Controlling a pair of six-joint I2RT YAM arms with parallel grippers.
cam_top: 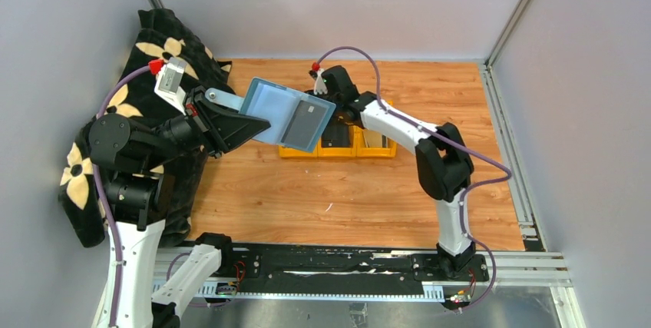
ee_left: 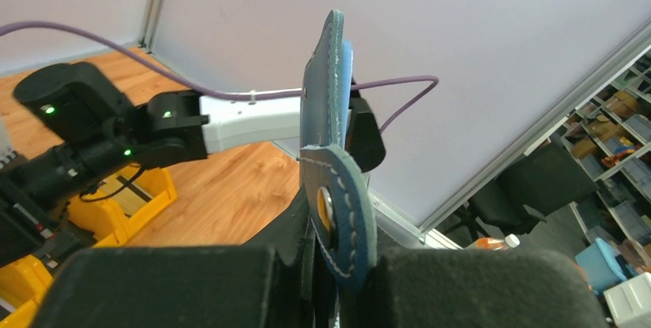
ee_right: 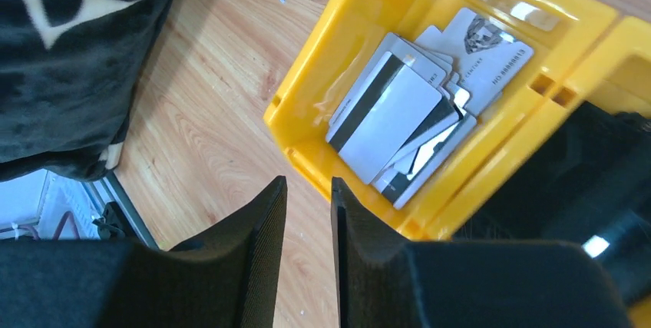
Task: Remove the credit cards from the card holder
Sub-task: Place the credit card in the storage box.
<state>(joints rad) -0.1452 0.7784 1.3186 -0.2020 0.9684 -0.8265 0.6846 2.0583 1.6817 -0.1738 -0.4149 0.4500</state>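
Overhead, the left gripper (ee_left: 332,263) is clamped on the strap-tab edge of the teal card holder (cam_top: 288,113) and holds it unfolded in the air above the far half of the table (cam_top: 345,197), left of centre, inner face up, presumably to present its pockets. One grey credit card (cam_top: 305,124) sits inside. The right gripper (ee_right: 308,190), fingers slightly apart and empty, hangs over a yellow bin (ee_right: 307,74) holding a pile of cards (ee_right: 399,117). Room is tight beside the holder's right edge, close to the right wrist; a floral blanket (cam_top: 165,44) crowds the table's left edge.
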